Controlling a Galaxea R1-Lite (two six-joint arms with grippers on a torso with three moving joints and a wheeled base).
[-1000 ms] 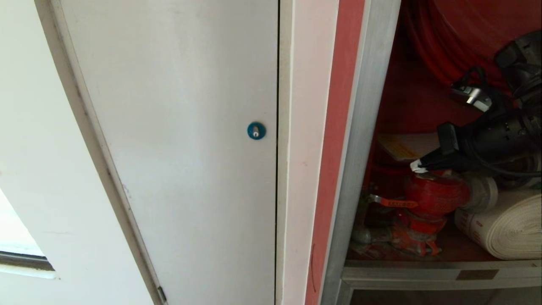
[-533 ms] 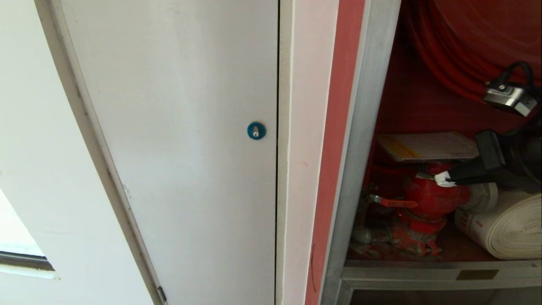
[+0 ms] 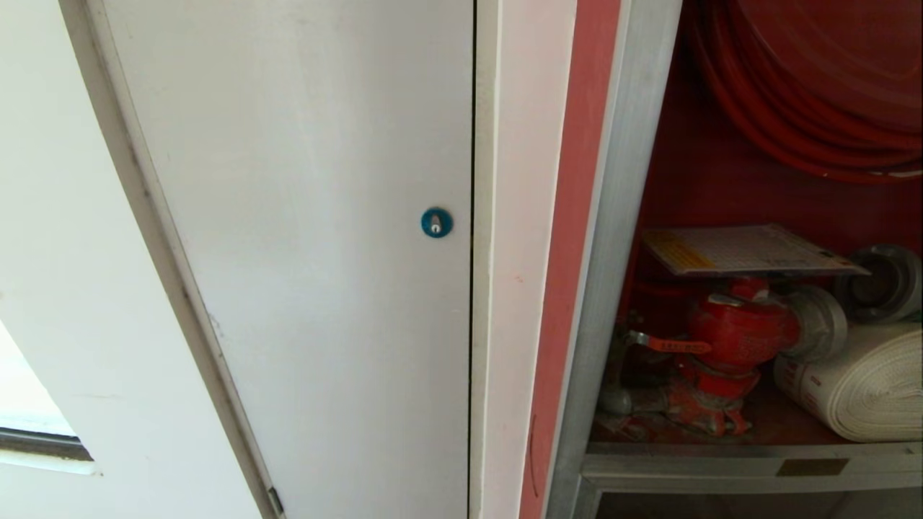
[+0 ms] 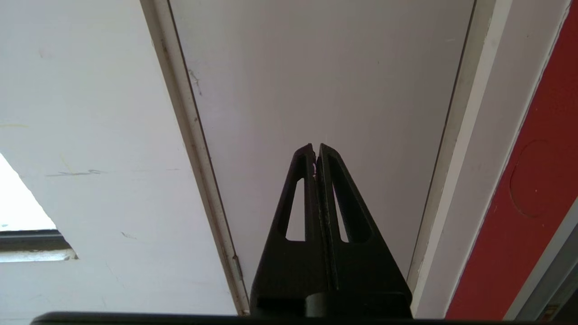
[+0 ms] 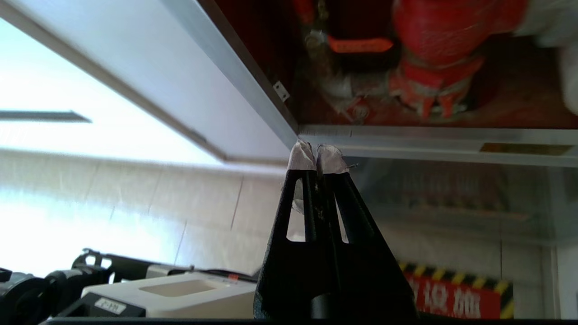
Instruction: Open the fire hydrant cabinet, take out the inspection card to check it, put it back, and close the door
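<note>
The fire hydrant cabinet (image 3: 620,216) stands open at the right of the head view, red inside. In it are a red hose reel (image 3: 815,86), a red valve (image 3: 735,331) and a white rolled hose (image 3: 865,389). The inspection card (image 3: 743,249) lies flat on top of the valve, touched by nothing. The door is out of view. My right gripper (image 5: 316,155) is outside the head view. It is shut and empty, its taped tips in front of the cabinet's lower frame rail (image 5: 429,142), below the valve (image 5: 442,27). My left gripper (image 4: 316,149) is shut and parked facing the panel door.
A grey-white panel door (image 3: 303,216) with a blue round lock (image 3: 436,222) fills the left of the head view. Below the cabinet rail is a glass panel (image 5: 451,203), with a red sign on the floor in front of it. My white base (image 5: 171,293) shows low in the right wrist view.
My right arm has drawn back out of the cabinet and left the head view. The card, partly covered before, now shows whole on the valve. The left arm has kept still.
</note>
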